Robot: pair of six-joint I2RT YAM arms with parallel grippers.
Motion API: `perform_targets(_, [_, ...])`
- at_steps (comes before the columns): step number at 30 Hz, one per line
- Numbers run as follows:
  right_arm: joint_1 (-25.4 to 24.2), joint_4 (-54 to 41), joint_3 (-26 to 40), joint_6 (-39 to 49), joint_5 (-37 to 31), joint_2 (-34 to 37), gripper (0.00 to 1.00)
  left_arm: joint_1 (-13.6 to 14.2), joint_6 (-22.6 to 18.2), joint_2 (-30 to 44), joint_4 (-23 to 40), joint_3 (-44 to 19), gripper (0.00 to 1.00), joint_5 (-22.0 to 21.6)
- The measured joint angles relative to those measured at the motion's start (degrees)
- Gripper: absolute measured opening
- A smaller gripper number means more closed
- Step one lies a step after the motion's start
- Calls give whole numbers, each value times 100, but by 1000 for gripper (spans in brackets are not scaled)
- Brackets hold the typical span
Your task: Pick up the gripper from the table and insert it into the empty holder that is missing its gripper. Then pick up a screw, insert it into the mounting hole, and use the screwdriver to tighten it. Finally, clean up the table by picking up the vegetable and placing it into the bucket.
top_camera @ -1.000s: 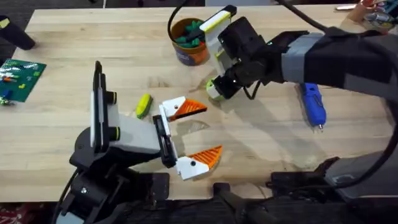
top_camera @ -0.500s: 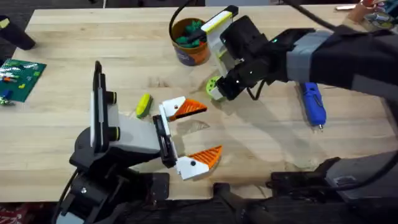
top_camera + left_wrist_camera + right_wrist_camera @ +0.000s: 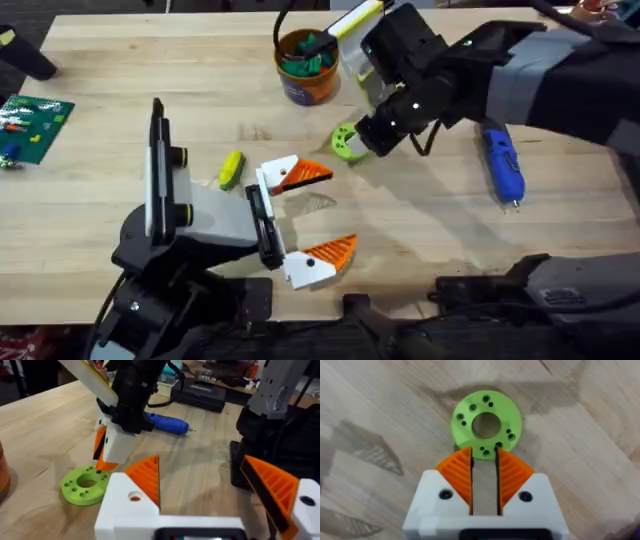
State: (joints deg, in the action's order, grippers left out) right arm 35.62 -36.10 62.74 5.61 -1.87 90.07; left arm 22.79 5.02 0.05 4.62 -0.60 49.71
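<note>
Right gripper (image 3: 484, 462) hovers at the green disc (image 3: 486, 423), fingers nearly closed and empty, beside the bucket (image 3: 305, 66). Left gripper (image 3: 312, 214) waits wide open, holding nothing; screwdriver (image 3: 503, 168) lies beyond the disc on the worktop (image 3: 420, 230).

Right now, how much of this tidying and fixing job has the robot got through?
Green items already sit in the bucket. The right gripper hangs over a green ring lying on the table, nearly shut, gripping nothing. The left gripper waits open. The screwdriver lies untouched, so screwing looks undone.
</note>
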Motion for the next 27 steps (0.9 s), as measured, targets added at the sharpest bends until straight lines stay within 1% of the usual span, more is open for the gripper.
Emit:
perform_targets(7, [-2,8,2,0,-149,68,244,0,0,0,0,0,988,1])
perform_targets(15, [-7,33,21,0,-197,614,244,0,0,-1,0,0,987,0])
perform_targets(27, [-7,147,79,0,-199,679,244,0,0,-2,0,0,986,0])
